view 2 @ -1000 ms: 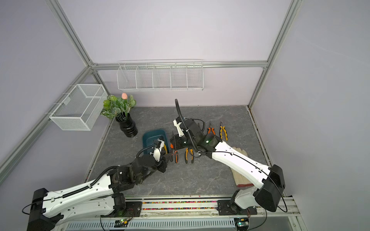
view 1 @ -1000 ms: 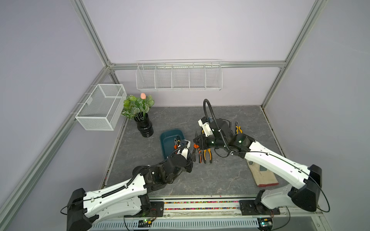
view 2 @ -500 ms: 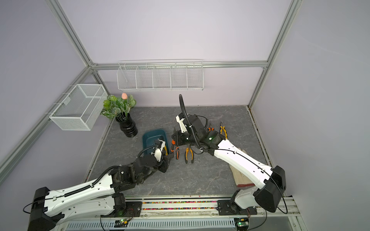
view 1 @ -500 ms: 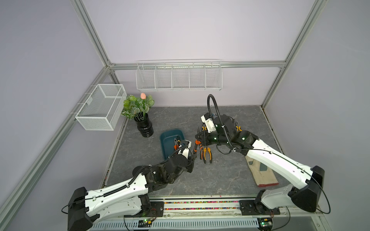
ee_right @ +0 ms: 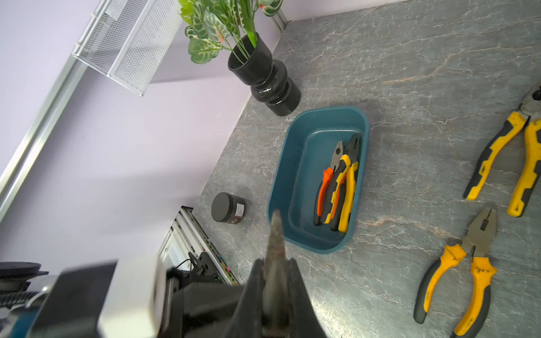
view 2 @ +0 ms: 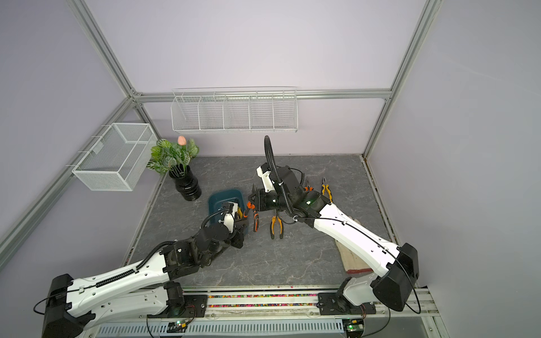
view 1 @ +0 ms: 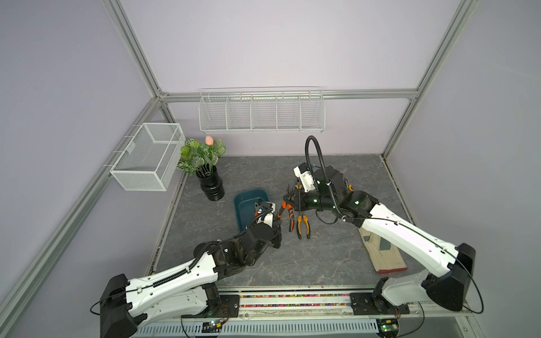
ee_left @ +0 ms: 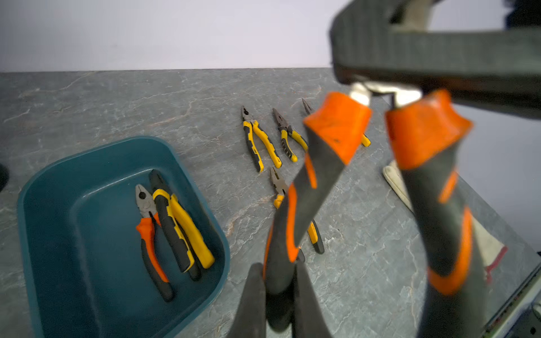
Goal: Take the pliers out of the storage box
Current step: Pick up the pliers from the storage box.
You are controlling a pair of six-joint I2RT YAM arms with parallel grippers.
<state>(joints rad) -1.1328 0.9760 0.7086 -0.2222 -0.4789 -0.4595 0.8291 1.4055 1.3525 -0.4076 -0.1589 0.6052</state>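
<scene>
Handover above the worktop [ee_left: 117, 102]: R pincer [ee_right: 275, 263] clamps the nose of orange-black long-nose pliers [ee_left: 322, 152], L pincer [ee_left: 278, 269] pinches one handle. Two more pliers [ee_left: 175, 222] lie lengthwise in the teal storage box [ee_left: 46, 234], just beside L pincer, farther from R.

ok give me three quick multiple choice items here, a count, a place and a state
1. How many pliers lie in the storage box? A none B two C five
2. Where does the black vase stand? A in the storage box B lifted in the air C on the table
3. How is the left gripper? A shut on a handle of the orange-black pliers B open above the table C shut on the vase
Answers: 1 B, two lie side by side in it; 2 C, its base rests on the table; 3 A, its jaws clamp one handle while the right gripper pinches the nose.
</scene>
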